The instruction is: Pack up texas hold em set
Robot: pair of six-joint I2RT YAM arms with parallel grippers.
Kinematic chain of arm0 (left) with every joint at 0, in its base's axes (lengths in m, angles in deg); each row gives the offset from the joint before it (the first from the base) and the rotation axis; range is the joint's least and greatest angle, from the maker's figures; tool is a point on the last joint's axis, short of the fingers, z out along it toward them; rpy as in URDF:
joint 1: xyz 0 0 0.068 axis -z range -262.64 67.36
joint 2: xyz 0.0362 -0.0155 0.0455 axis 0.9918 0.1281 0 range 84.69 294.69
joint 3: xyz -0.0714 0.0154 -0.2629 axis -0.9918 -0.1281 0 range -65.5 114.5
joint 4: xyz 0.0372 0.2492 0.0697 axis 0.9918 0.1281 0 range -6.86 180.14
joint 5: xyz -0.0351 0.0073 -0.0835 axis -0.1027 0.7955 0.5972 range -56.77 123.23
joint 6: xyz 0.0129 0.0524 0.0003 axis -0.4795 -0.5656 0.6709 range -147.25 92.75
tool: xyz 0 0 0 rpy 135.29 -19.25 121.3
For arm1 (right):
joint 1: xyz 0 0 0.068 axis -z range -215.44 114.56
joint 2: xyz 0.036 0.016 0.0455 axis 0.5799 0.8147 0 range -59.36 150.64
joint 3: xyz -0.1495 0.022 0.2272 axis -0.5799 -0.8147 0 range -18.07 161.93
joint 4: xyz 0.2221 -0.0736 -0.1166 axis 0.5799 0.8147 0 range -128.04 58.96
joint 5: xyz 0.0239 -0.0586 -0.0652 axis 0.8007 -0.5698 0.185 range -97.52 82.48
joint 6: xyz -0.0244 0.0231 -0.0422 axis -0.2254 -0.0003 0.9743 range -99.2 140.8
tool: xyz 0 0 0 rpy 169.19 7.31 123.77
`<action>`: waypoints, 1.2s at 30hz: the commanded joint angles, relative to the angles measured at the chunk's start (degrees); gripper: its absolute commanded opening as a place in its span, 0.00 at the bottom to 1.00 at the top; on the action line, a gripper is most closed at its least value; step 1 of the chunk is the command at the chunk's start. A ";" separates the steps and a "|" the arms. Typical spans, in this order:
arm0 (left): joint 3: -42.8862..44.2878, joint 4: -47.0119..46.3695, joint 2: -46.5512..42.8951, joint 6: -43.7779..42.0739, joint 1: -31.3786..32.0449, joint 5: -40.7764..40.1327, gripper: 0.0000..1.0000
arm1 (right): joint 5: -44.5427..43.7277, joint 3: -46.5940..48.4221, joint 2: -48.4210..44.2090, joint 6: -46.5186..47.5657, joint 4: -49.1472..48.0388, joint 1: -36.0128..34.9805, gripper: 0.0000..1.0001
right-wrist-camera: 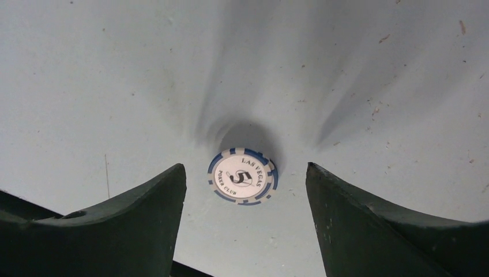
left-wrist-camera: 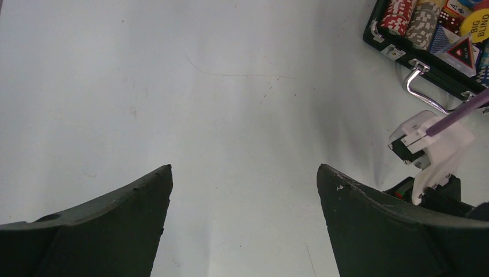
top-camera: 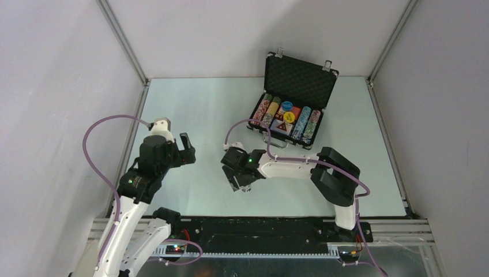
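A single blue-and-white poker chip [right-wrist-camera: 243,176], marked "5", lies flat and face up on the worktop [top-camera: 196,115]. It sits almost centred under the right claw [right-wrist-camera: 246,167]. That claw's fingers stand apart on either side of the chip and neither touches it, so the claw is released and holds nothing. Being round, the chip has no long axis to line up with. Flat on the worktop, it offers only its thin edge to the fingers, which would likely have to come right down to the surface.

The left claw [left-wrist-camera: 244,168] is spread wide and empty over bare worktop, well apart to the left, so the right arm is much the nearer. The open briefcase [top-camera: 300,81], its rows of chips already seated, lies beyond the chip and to its right.
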 commanded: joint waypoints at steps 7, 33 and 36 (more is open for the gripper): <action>-0.11 -0.99 -0.01 -0.70 -0.58 0.55 1.00 | 2.21 0.40 2.24 -1.83 -0.30 0.57 0.79; -0.14 -0.95 0.13 -0.78 -0.54 0.59 1.00 | 0.52 1.00 3.00 -1.79 2.93 -0.91 0.53; -0.10 -1.02 0.13 -0.73 -0.58 0.62 1.00 | 0.47 1.03 2.72 -1.73 3.01 -0.95 0.51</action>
